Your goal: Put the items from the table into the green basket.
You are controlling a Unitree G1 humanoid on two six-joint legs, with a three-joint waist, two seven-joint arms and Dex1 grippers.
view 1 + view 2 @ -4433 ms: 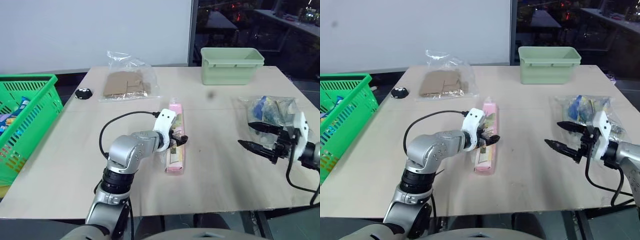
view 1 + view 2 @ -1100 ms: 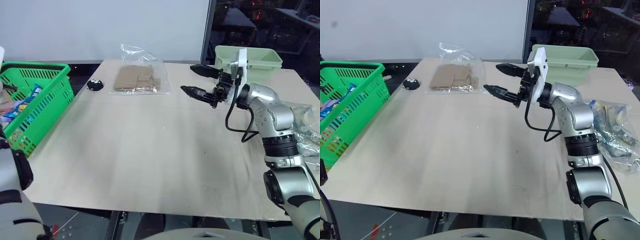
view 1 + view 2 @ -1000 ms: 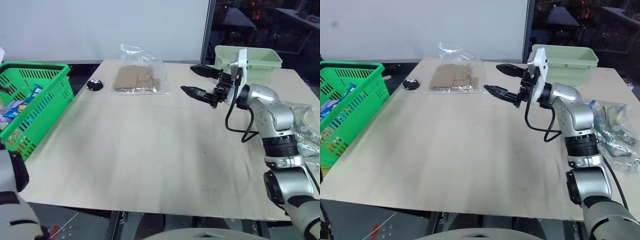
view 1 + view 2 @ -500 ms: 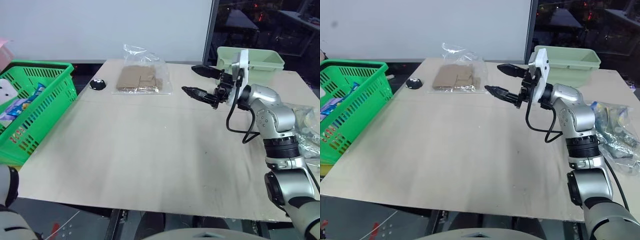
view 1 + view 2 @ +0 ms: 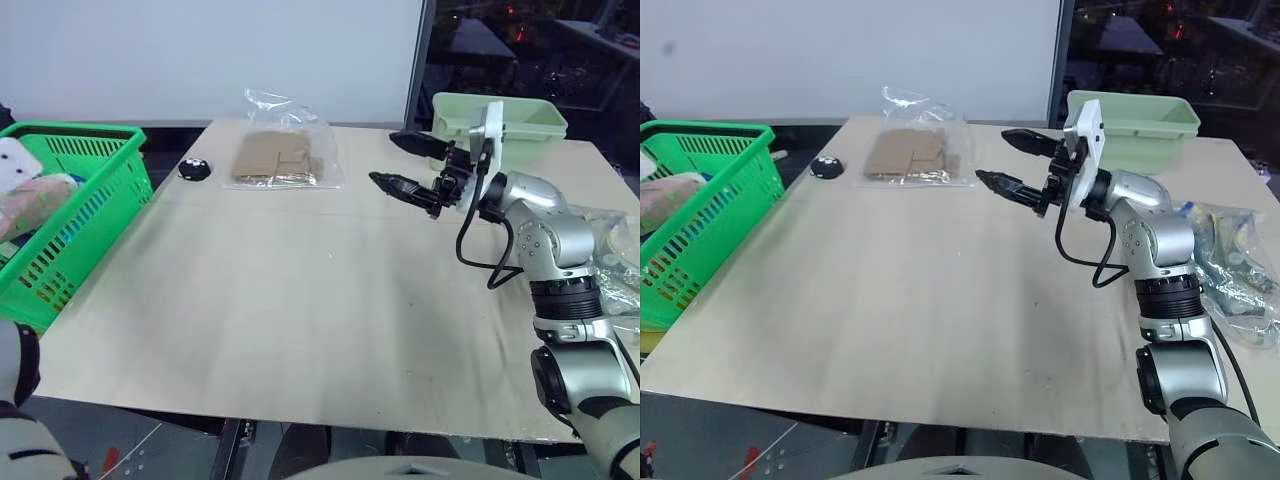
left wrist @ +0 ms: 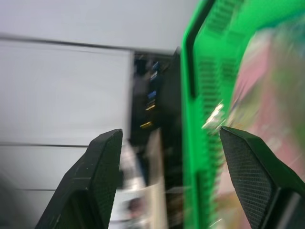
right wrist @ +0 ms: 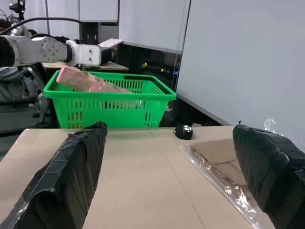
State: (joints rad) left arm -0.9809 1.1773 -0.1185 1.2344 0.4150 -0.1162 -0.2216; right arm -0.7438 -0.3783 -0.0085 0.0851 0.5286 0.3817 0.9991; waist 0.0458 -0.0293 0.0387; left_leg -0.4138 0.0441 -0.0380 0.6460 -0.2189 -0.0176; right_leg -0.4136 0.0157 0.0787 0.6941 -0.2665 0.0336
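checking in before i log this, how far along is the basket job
Done: the pink snack packet lies across the top of the green basket, and the left gripper beside it is open, so it looks just released. In hand: nothing; the right gripper hangs open over the table. Left: the clear bag of blue and dark bits at the table's right edge, and the clear bag of brown pieces at the back. I cannot spot the orange-drink bottle.

The basket runs off the picture's edge, so its far side is lost. The packet is a pink-green blur. The bag at the right edge sits partly behind the right arm.
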